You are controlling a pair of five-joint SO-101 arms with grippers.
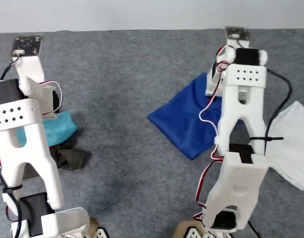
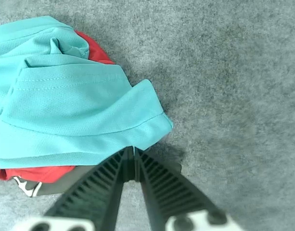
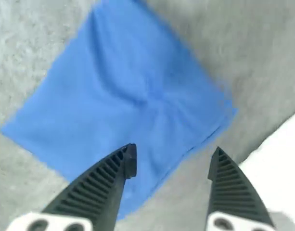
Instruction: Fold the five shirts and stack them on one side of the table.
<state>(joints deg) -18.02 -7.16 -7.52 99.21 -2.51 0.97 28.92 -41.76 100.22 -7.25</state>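
Note:
A folded blue shirt (image 1: 184, 119) lies flat on the grey table, right of centre. My right gripper (image 3: 174, 156) hangs open above the blue shirt (image 3: 133, 96), near its edge, holding nothing. A white shirt (image 1: 293, 144) lies spread at the right edge, and the white shirt (image 3: 277, 159) sits just beside the blue one. At the left, a teal shirt (image 1: 60, 128) tops a pile with a red shirt (image 2: 94, 50) and a dark olive shirt (image 1: 72, 157) under it. My left gripper (image 2: 134, 155) is shut, its tips at the edge of the teal shirt (image 2: 65, 106).
The grey carpet-like table top (image 1: 127, 64) stretches bare between the two arms and toward the far edge. The right arm (image 1: 241, 124) covers part of the blue shirt from above, and the left arm (image 1: 23, 134) covers part of the pile.

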